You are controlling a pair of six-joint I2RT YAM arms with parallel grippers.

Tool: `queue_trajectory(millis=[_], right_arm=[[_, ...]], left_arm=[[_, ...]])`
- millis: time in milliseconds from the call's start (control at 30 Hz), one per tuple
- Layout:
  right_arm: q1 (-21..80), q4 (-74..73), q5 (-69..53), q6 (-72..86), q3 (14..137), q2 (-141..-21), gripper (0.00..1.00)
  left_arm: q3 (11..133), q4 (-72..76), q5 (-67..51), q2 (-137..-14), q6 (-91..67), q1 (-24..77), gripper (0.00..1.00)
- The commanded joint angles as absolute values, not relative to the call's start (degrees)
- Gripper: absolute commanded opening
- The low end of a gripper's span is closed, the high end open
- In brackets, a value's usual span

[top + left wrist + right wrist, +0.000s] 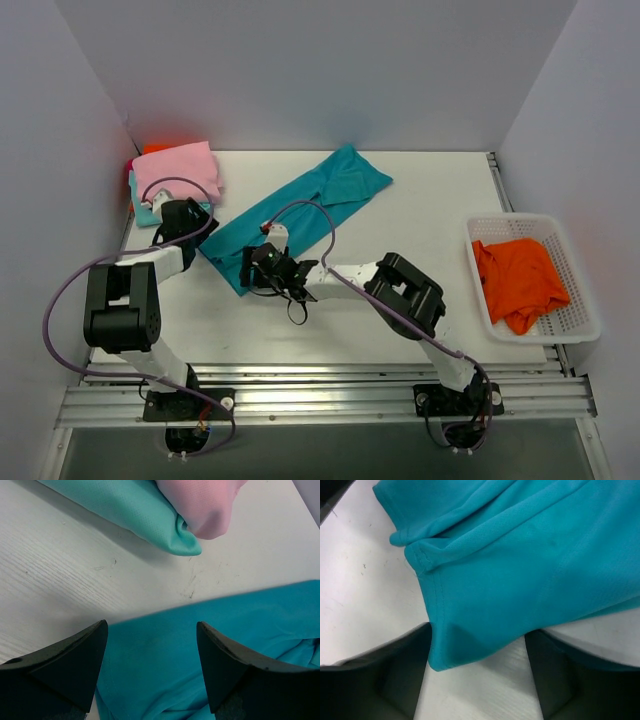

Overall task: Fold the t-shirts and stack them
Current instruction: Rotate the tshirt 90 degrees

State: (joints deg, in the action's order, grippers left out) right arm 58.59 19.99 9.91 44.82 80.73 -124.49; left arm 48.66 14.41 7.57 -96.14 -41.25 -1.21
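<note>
Currently laid out: deep teal t-shirt point(320, 195). At its left edge, left gripper point(151, 625), fingers apart; astride its near corner, right gripper point(477, 630), likewise released.

The pink shirt point(178, 170) is covering most of the pale aqua shirt point(145, 212), and the right gripper point(250, 270) is hiding part of the near end of the teal shirt point(320, 200).
</note>
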Motion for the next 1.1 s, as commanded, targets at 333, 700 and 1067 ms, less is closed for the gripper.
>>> queue_trajectory(millis=[333,700,1067], right_arm=[[49.9,17.0,13.9,49.4,56.6,-110.8,0.00],[52.0,-18.2,42.4,62.0,42.5,-73.3,1.00],[56.5,-15.3,42.2,59.1,38.1,-61.6,1.00]], left_arm=[[48.7,17.4,6.9,-95.4,-40.8,-1.8,0.80],[49.4,12.8,10.1,-92.8,-39.5,-0.6,0.77],[44.3,-3.0,15.6,-73.7,-39.5,25.4,0.81]])
